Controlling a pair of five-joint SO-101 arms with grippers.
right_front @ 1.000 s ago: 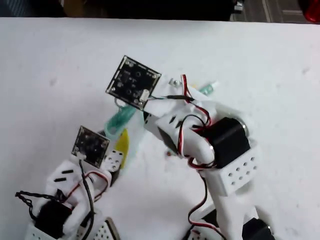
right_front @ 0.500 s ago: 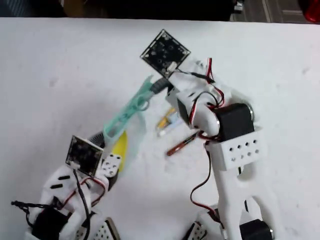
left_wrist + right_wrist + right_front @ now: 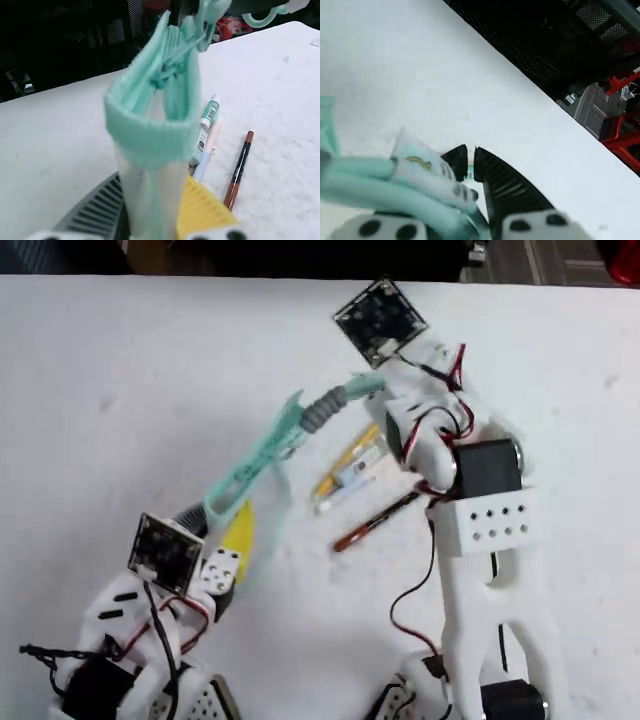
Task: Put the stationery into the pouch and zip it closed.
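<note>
Now, the left arm: folded low at the near left corner of the worktop (image 3: 120, 390), wrist tipped up and in toward the middle. The right arm: stretched long from the near right edge toward the far side, wrist bent over and pointing back to the left.

Strung between the two, lifted off the worktop and slanting from near left to far right: the mint pouch (image 3: 255, 465). From the left wrist, upright and narrow (image 3: 155, 115), with a folded mint band across it. Cannot tell what lies inside. Outside it, flat on the worktop just beside its right flank: a yellow pen (image 3: 345, 460), a white marker (image 3: 352, 483) close alongside, and, apart from those two and nearer the right arm, a brown pen (image 3: 375, 523).

Left fingers (image 3: 241, 530): one grey and ribbed, one yellow, clamped on the pouch's near end. Right fingers (image 3: 492, 175): black, all but together, pinching a sliver of mint at the pouch's far end, with a mint loop (image 3: 365, 187) and a white label (image 3: 420, 162) just beside.
</note>
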